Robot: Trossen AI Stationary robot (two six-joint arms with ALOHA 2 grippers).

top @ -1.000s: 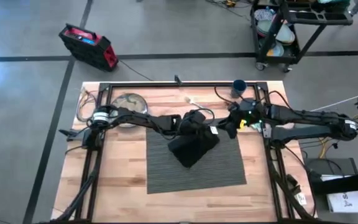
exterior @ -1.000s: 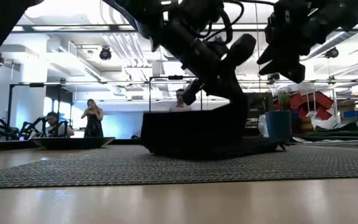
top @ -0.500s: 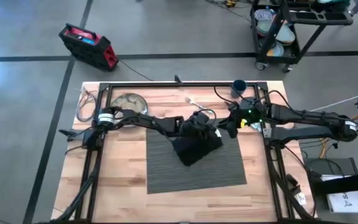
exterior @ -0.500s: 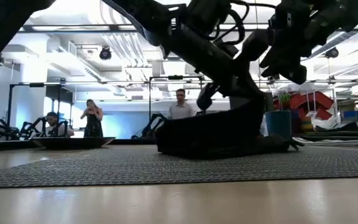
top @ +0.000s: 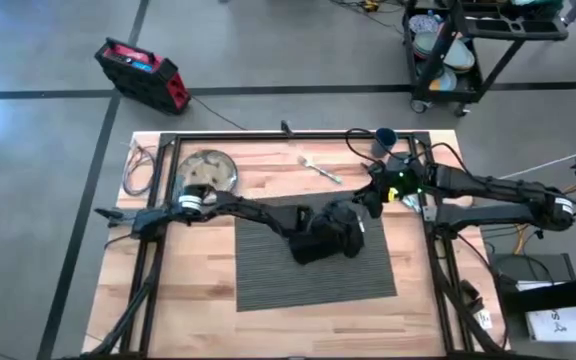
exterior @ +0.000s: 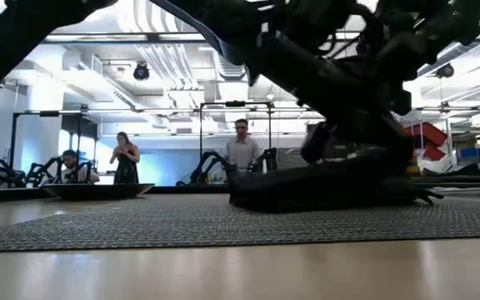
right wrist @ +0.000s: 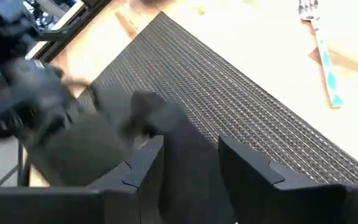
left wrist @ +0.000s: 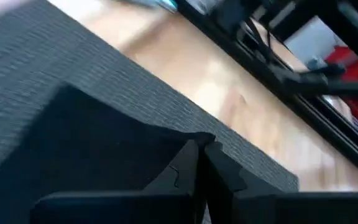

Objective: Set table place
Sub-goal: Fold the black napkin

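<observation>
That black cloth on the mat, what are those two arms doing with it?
The left gripper is shut on the black cloth napkin, laying it on the dark grey ribbed placemat. The right gripper hovers open beside it. A round silvery plate, fork and dark blue cup wait on the wooden table.

We see the table [top: 208, 300] in pale, light wood planks, framed by black metal rails. On it lies the placemat [top: 298, 280] — dark grey, with fine ribbed stripes running across it. The napkin [top: 328, 238] bunched on top of it is plain black cloth. The plate [top: 208, 168] shines silvery, with mottled reflections. The fork [top: 320, 168] looks pale and silvery too. We spot the cup [top: 385, 139] — dark blue. Both arms are dark, near black, and the right one carries a small green light.
</observation>
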